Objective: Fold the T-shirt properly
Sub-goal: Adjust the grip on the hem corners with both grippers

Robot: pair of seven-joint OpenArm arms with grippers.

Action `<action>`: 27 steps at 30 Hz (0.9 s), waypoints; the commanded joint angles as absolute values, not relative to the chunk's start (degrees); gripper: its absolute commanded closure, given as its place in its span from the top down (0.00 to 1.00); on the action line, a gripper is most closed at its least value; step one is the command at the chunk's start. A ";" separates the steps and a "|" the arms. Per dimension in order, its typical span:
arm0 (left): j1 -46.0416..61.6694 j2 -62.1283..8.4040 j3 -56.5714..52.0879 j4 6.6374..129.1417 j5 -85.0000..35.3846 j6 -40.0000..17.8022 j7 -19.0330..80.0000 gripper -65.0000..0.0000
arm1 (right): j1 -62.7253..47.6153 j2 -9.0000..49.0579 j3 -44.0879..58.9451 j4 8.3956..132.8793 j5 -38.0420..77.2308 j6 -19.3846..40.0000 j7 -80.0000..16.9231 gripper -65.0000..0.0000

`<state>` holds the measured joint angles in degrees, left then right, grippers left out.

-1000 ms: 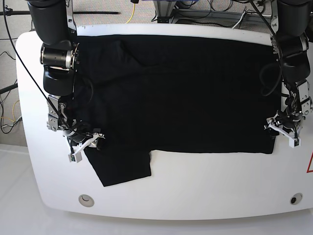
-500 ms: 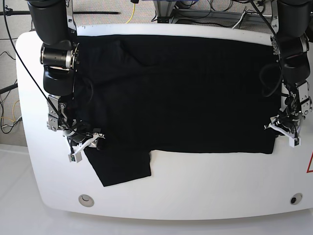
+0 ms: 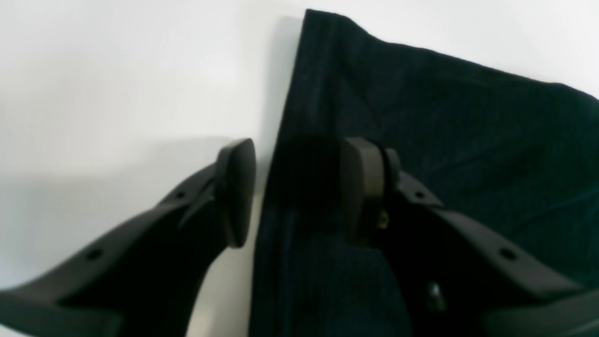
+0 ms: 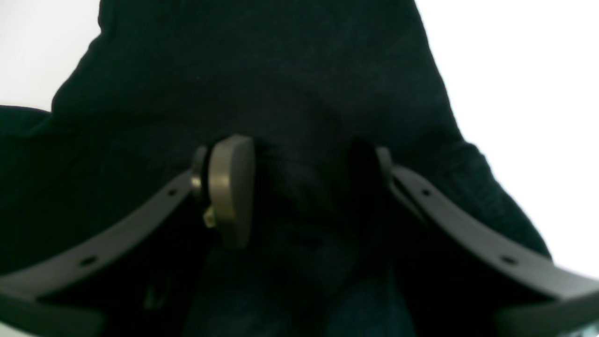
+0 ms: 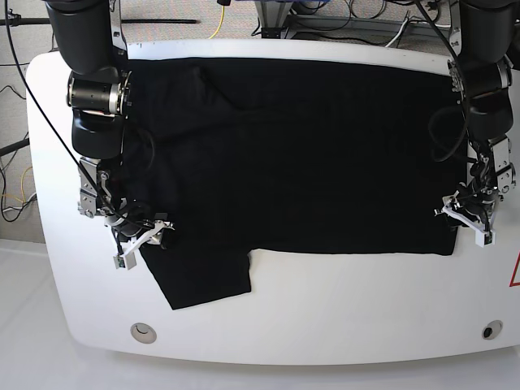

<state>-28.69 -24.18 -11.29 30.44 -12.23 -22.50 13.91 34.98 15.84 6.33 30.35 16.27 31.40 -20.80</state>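
The black T-shirt (image 5: 309, 154) lies spread flat, plain side up, over most of the white table (image 5: 341, 309). One sleeve (image 5: 203, 280) sticks out toward the front left. My left gripper (image 5: 465, 218) is at the shirt's front right corner. In the left wrist view that gripper (image 3: 297, 192) is open and straddles the T-shirt's (image 3: 444, 117) edge, with one finger on bare table and the other over cloth. My right gripper (image 5: 145, 237) sits at the sleeve's base on the left. Its wrist view shows the gripper (image 4: 299, 187) open, with a bulge of T-shirt (image 4: 257, 70) between the jaws.
Two round holes (image 5: 144, 331) (image 5: 490, 330) sit near the table's front corners, and a red mark (image 5: 515, 272) is at the right edge. Cables (image 5: 219, 20) run on the floor beyond the far edge. Bare white table lies in front of the shirt.
My left gripper has edged slightly left onto the shirt's corner, and its jaws have narrowed and are still closing. The right arm and the shirt have stayed put.
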 commanded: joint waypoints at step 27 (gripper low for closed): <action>-29.71 -24.75 -11.30 31.59 -12.03 -22.65 13.46 0.14 | 36.54 16.29 6.54 30.97 15.97 31.74 -21.22 0.49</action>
<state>-28.40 -24.03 -11.20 31.07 -12.05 -22.33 13.65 35.05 15.86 6.50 30.33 16.27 31.55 -20.99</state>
